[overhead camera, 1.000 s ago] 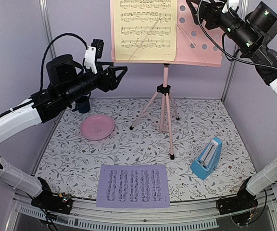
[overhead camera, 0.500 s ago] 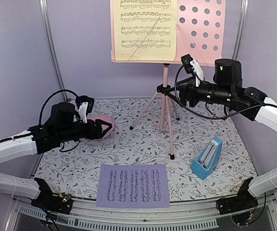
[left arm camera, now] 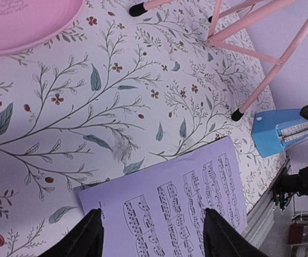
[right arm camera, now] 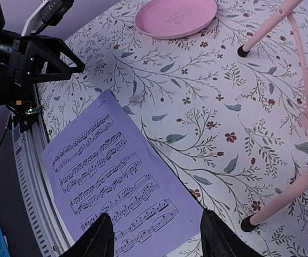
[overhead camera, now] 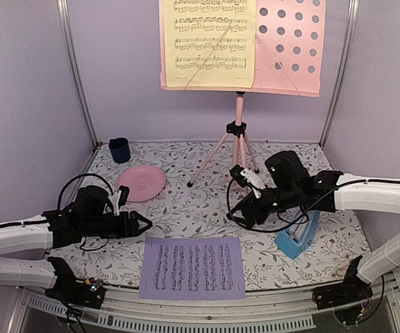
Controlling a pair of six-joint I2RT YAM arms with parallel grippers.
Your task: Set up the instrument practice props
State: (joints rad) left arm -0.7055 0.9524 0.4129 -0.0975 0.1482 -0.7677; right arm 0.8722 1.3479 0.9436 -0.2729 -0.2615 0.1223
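Note:
The pink tripod music stand (overhead camera: 239, 149) stands at the back, its perforated desk (overhead camera: 287, 48) holding the yellow sheet (overhead camera: 208, 43). The lavender sheet (overhead camera: 192, 267) lies flat at the table's front; it also shows in the left wrist view (left arm camera: 186, 203) and the right wrist view (right arm camera: 116, 171). The blue pyramid metronome (overhead camera: 298, 232) stands at the right, partly behind the right arm. My left gripper (overhead camera: 142, 223) is open and empty, low over the sheet's left top corner. My right gripper (overhead camera: 240, 214) is open and empty, low over the sheet's right top corner.
A round pink plate (overhead camera: 140, 183) lies left of the stand's legs and a small dark blue cup (overhead camera: 119, 149) stands in the back left corner. Lavender walls close the back and sides. A metal rail (overhead camera: 207, 316) runs along the front edge.
Both arms have come down from near the stand's desk to just above the table, each open gripper now at one top corner of the lavender sheet. The sheets and metronome have not moved.

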